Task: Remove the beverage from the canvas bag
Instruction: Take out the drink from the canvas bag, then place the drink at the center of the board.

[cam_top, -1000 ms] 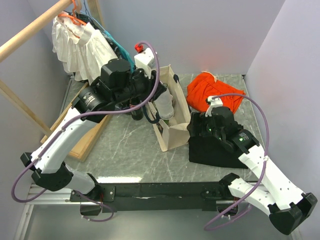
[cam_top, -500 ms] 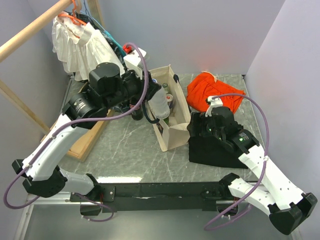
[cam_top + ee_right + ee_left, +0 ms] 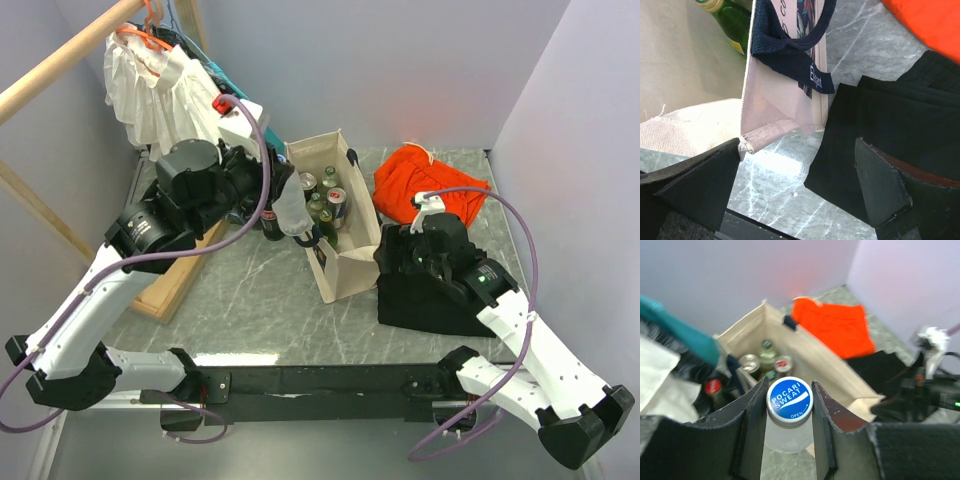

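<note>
Pocari Sweat bottle [image 3: 290, 207] hangs in the air just outside the left wall of the canvas bag [image 3: 352, 262], over the marble table [image 3: 260, 300]. It looks clear of the opening, with nothing under it yet. The left gripper [image 3: 788, 396] has it pinched high up, one finger on each side at the blue cap, so the whole clear body dangles below the hold.

That high hold is what worries me from where I stand. With the weight all below the fingers, a quick swing or a hard stop could set the bottle rocking, or let it slide out through the pads. The spot below is crowded too: a dark red-capped bottle [image 3: 270, 226] stands just beside it, and the bag's black strap handle [image 3: 305, 238] loops near its base (I can't tell whether they touch). Coming straight down could knock the dark bottle over or catch the strap and drag the bag.

The right gripper [image 3: 799, 150] sits spread apart at the bag's near bottom corner, beside the black cloth [image 3: 430, 300], clamped on nothing. So the bag, which holds cans and green bottles [image 3: 325, 205], has no brace if it gets tugged.
</note>
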Available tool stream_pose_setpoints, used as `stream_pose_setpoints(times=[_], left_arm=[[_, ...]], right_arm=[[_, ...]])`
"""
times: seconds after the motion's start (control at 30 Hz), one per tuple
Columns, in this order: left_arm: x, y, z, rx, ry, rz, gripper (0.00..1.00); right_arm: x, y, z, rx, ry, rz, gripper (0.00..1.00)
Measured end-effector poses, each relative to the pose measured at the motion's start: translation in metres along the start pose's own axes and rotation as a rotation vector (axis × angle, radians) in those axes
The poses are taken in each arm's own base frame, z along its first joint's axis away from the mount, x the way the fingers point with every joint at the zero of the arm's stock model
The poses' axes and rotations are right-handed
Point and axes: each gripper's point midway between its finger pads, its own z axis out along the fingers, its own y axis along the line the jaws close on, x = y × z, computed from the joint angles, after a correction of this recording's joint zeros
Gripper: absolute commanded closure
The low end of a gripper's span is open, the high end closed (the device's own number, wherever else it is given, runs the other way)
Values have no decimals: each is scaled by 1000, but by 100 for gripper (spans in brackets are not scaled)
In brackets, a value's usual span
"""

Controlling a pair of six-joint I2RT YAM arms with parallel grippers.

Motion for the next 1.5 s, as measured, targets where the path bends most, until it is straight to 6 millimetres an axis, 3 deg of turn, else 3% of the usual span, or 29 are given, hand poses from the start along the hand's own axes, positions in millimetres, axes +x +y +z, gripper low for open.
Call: stream_pose_setpoints(times=[0.2, 0.5, 0.7, 1.07, 1.5], left_arm=[[30, 23, 10, -128, 57, 20, 99], [96, 66, 33, -263, 171, 16, 99], [110, 94, 40, -328, 174, -13, 99], [150, 101, 56, -337, 184, -65, 99], [174, 102, 76, -328, 156, -95, 99]], right_arm=[[-1, 1, 0, -5, -1, 0, 0], [-1, 2, -1, -9, -1, 0, 0], [-1, 2, -1, -8, -2, -2, 0], [-2, 0, -1, 3, -6, -8, 0], [-3, -2, -1, 11, -8, -16, 0]])
